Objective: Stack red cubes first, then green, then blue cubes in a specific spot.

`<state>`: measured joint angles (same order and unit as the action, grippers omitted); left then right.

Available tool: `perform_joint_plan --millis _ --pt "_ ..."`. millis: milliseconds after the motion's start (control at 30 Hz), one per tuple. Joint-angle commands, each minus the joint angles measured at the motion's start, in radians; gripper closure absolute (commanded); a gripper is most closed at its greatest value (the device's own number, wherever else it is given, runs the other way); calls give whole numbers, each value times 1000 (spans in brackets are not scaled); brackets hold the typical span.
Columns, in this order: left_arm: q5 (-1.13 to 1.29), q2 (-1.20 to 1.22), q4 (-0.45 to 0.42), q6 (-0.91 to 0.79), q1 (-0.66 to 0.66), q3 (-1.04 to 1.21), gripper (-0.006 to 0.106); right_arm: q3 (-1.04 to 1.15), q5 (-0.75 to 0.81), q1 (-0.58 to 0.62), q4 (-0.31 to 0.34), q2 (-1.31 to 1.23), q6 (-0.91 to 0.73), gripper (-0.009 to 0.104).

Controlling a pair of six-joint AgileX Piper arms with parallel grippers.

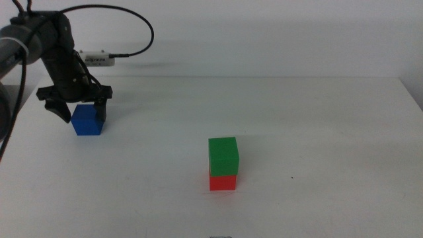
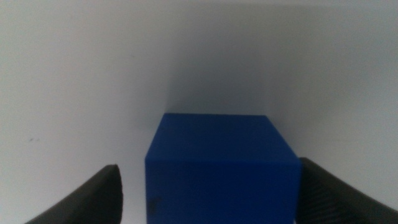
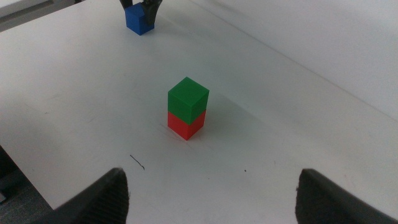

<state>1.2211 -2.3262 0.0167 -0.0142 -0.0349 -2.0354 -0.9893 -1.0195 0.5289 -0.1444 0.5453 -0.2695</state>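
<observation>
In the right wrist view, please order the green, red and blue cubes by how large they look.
1. Green cube: largest.
2. Red cube: smaller, only its sides show under the green.
3. Blue cube: smallest, but farthest away, at the left gripper, so true size is unsure.

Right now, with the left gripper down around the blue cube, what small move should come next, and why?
Probably close the left gripper on the blue cube: its jaws stand open either side of it, a gap showing on one side. The green cube already sits on the red cube, so blue goes next. The right gripper waits, open.
</observation>
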Motion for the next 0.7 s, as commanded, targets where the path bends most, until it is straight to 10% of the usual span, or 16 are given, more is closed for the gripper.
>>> perform_joint_plan --millis 0,333,667 --pt "-13 63 15 -2 1 -37 16 -17 65 0 3 10 -9 1" --pt "102 136 124 25 -18 -28 89 -17 65 0 3 10 -9 1" --pt "98 574 -33 509 313 327 94 -17 65 0 3 10 -9 1"
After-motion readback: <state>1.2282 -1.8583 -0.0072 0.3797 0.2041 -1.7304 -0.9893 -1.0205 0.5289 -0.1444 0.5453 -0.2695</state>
